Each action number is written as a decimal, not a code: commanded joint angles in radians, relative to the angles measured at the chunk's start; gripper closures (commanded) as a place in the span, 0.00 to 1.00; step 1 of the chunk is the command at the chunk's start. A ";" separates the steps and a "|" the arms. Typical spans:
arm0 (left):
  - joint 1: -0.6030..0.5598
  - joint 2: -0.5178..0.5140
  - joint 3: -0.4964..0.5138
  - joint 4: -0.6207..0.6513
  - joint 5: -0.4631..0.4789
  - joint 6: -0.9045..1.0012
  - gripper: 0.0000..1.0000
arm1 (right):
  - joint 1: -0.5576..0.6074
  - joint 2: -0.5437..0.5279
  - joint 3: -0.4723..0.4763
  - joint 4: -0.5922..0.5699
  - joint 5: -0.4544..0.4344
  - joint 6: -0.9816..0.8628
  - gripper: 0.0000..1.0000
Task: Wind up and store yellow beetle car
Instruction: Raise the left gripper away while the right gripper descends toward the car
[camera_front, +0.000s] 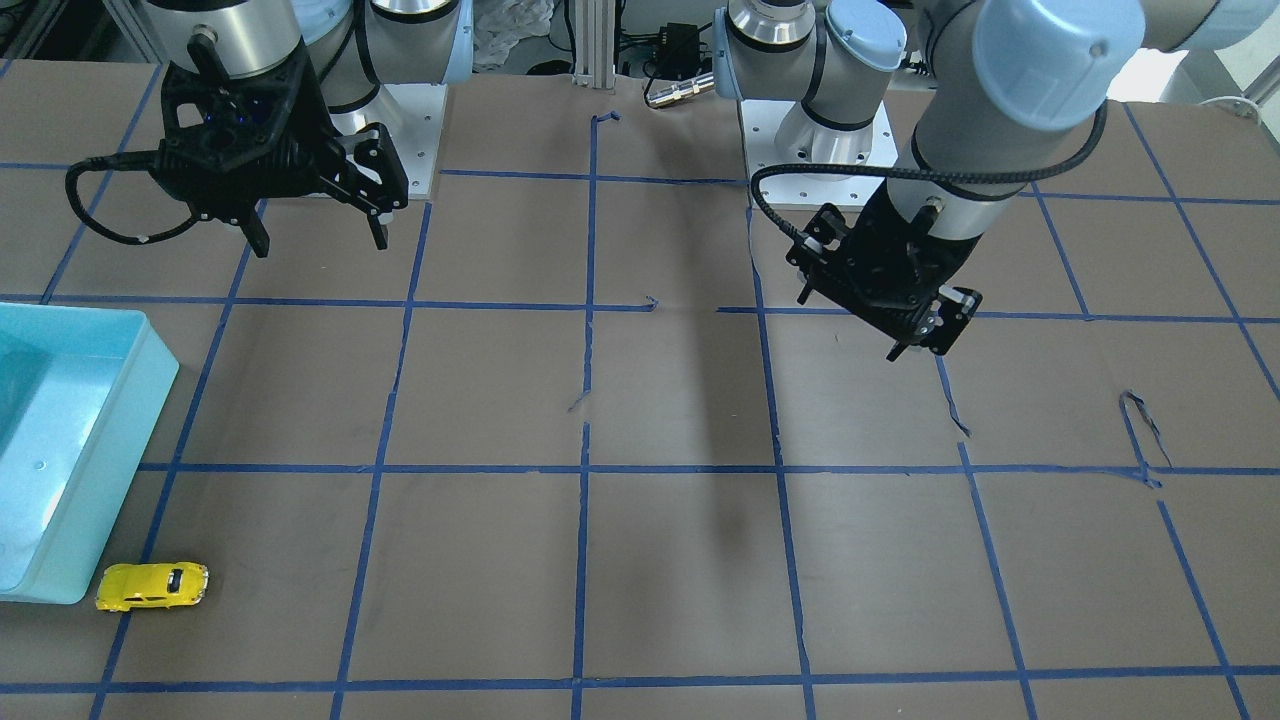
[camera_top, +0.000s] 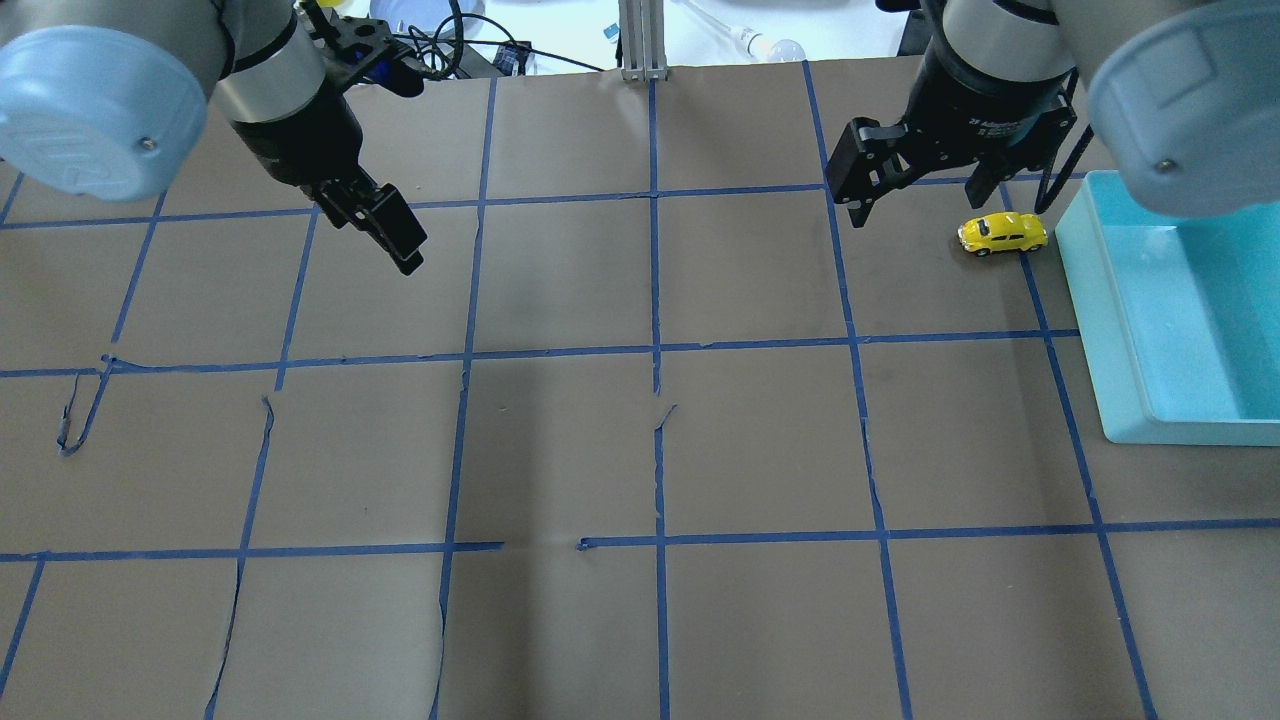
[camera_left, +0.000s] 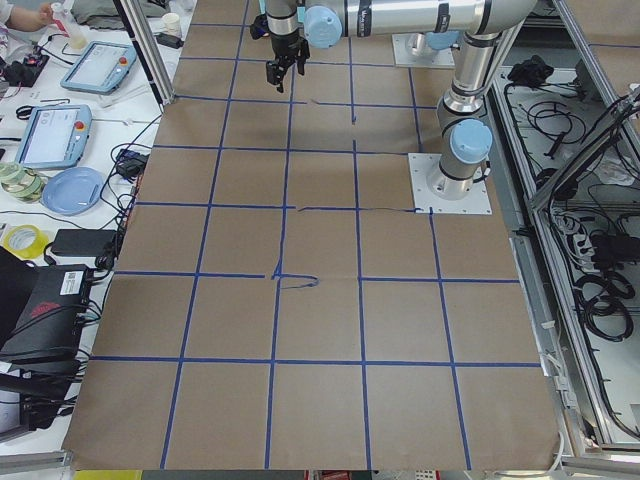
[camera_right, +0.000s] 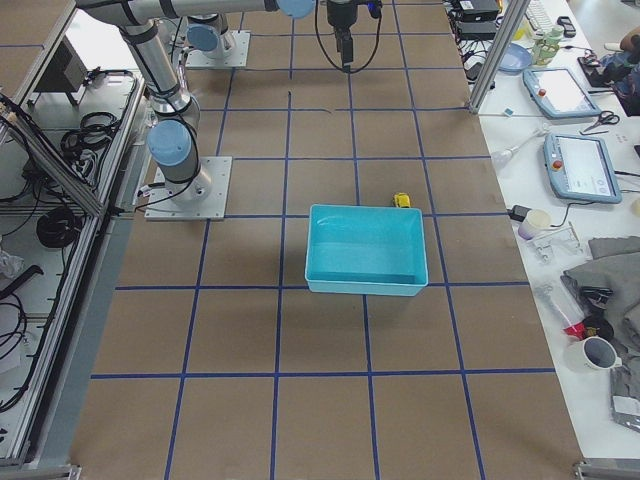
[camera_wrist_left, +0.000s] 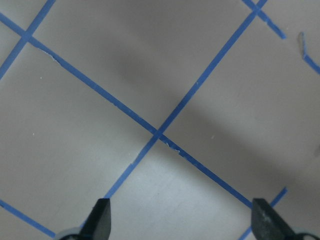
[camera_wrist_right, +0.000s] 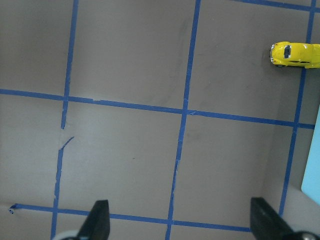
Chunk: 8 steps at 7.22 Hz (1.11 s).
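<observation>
The yellow beetle car (camera_front: 152, 585) stands on its wheels on the brown table, just beside a corner of the light blue bin (camera_front: 110, 440). It also shows in the overhead view (camera_top: 1002, 233), the right wrist view (camera_wrist_right: 295, 54) and the exterior right view (camera_right: 401, 200). My right gripper (camera_front: 320, 235) is open and empty, raised above the table well short of the car; overhead it (camera_top: 915, 200) hangs left of the car. My left gripper (camera_front: 915, 345) is open and empty over the table's other half (camera_top: 400, 245).
The bin (camera_top: 1180, 310) is open-topped with nothing seen in it, and its edge shows in the right wrist view (camera_wrist_right: 312, 175). Blue tape lines grid the brown table paper, and are torn in places. An operators' bench with tablets runs along the table side opposite my arm bases.
</observation>
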<state>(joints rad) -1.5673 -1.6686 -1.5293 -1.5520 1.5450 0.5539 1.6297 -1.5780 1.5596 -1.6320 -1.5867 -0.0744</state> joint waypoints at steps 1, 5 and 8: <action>0.003 0.091 0.005 -0.020 0.007 -0.326 0.00 | -0.095 0.058 -0.001 -0.005 0.008 -0.212 0.00; 0.004 0.136 -0.002 -0.028 0.027 -0.470 0.00 | -0.281 0.270 0.011 -0.184 0.018 -1.003 0.00; 0.007 0.130 -0.003 -0.022 0.026 -0.477 0.00 | -0.286 0.433 0.013 -0.403 -0.047 -1.495 0.00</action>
<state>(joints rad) -1.5607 -1.5376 -1.5315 -1.5738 1.5719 0.0822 1.3465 -1.2142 1.5715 -1.9289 -1.6006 -1.3812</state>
